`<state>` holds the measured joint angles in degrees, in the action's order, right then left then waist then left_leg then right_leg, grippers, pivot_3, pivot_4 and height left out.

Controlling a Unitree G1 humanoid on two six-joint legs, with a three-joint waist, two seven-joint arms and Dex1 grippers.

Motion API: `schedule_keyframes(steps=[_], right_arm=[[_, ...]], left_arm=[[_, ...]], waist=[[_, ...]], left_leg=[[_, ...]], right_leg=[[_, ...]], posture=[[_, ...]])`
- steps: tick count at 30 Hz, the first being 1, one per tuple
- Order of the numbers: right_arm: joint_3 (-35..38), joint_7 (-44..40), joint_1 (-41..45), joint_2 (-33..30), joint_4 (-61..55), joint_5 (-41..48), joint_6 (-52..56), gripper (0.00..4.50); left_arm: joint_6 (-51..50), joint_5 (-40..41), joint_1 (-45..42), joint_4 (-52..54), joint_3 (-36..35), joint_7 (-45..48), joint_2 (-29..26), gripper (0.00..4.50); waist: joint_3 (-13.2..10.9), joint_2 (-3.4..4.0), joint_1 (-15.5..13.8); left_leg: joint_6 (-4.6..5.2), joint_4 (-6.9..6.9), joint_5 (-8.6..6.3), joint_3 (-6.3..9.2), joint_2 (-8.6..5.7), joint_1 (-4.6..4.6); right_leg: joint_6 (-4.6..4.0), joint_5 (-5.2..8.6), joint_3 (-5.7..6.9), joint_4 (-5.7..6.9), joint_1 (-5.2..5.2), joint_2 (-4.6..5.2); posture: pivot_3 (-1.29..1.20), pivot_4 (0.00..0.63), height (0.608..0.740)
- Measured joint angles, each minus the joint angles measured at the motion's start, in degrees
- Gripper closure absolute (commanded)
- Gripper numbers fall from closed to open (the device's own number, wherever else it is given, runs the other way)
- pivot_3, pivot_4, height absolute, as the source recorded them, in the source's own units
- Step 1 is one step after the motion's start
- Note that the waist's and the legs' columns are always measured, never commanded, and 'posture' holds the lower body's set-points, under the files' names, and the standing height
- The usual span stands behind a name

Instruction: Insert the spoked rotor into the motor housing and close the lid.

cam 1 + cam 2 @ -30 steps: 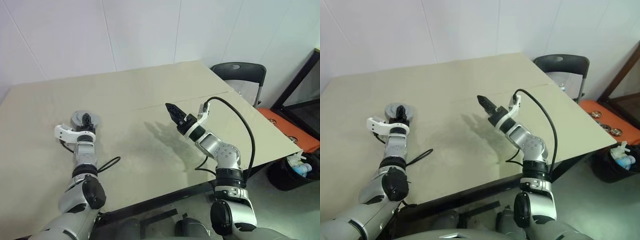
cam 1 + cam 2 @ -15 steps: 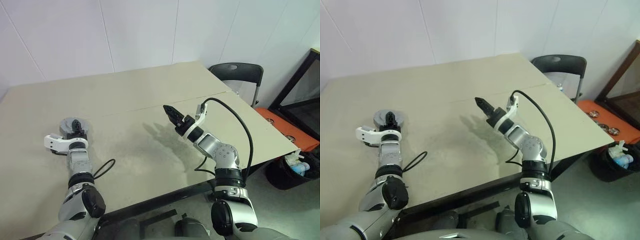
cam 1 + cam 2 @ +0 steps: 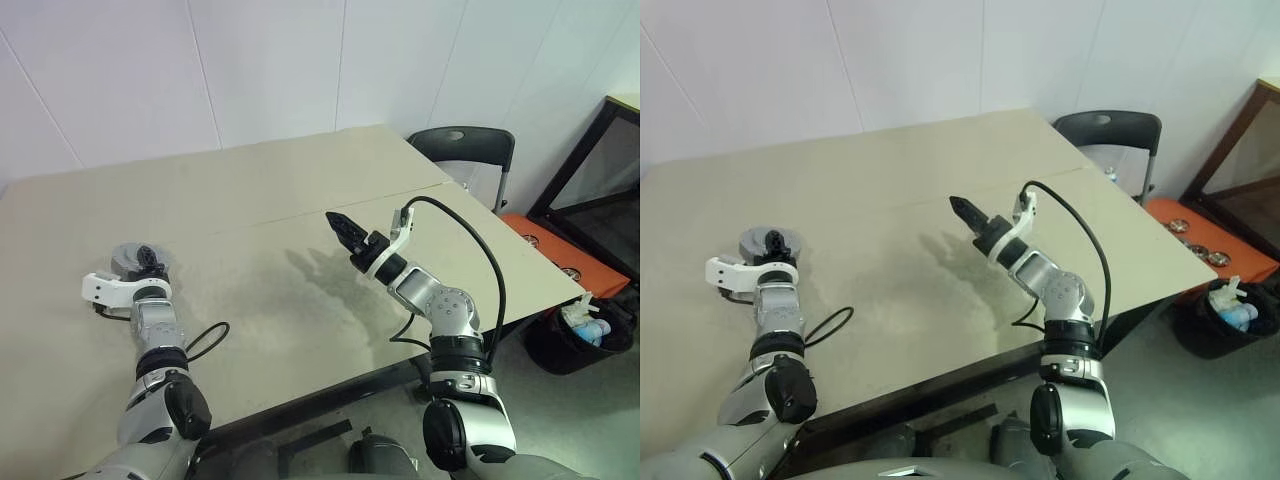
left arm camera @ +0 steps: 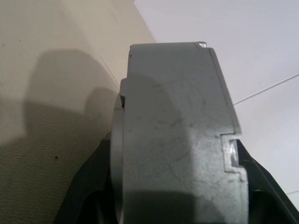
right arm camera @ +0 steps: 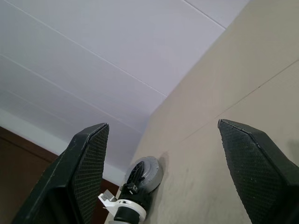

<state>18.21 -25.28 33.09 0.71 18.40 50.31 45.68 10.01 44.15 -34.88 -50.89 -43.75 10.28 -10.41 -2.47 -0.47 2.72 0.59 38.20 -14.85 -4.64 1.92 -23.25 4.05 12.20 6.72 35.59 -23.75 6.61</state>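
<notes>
Two grippers: left gripper (image 3: 147, 257) jaws clamped on the grey motor housing (image 4: 177, 140), right gripper (image 3: 338, 222) jaws wide, empty.

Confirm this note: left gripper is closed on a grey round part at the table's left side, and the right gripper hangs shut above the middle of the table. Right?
Not quite. The right gripper is open: the right wrist view shows its two fingers spread wide with nothing between them. The rest holds: the left gripper grips the grey round part at the left of the table.
</notes>
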Motion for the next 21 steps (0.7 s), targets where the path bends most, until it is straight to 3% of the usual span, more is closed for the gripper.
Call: schedule_keyframes(steps=[2,8,21], right_arm=[[-0.04,-0.06,0.03,0.00,0.21,-0.11,-0.02,0.62],[-0.87,-0.49,0.25,0.02,1.18,-0.93,-0.25,0.62],[-1.02,-1.21,0.31,-0.64,1.25,-2.20,-0.26,0.62]], left_arm=[[0.53,-0.45,0.00,0.00,0.24,-1.11,0.00,1.62],[3.44,-3.60,-0.30,0.33,1.88,-7.56,-0.06,0.03],[10.68,-15.65,0.68,-4.79,6.37,-25.54,-4.82,0.03]], waist=[[0.00,0.01,0.12],[0.06,0.08,1.30],[0.08,0.08,3.93]], left_leg=[[0.00,-0.01,0.00,-0.01,0.02,0.11],[-0.13,-0.21,-0.09,-0.07,0.16,0.85],[-0.50,-0.31,-0.33,-0.18,0.90,1.15]], right_leg=[[0.00,0.00,0.00,0.00,0.09,-0.01],[0.01,0.02,0.00,-0.09,0.66,-0.02],[-0.09,-0.04,0.00,-0.12,0.30,-0.73]], posture=[[0.00,0.000,0.740],[0.00,0.000,0.740],[0.00,0.000,0.740]])
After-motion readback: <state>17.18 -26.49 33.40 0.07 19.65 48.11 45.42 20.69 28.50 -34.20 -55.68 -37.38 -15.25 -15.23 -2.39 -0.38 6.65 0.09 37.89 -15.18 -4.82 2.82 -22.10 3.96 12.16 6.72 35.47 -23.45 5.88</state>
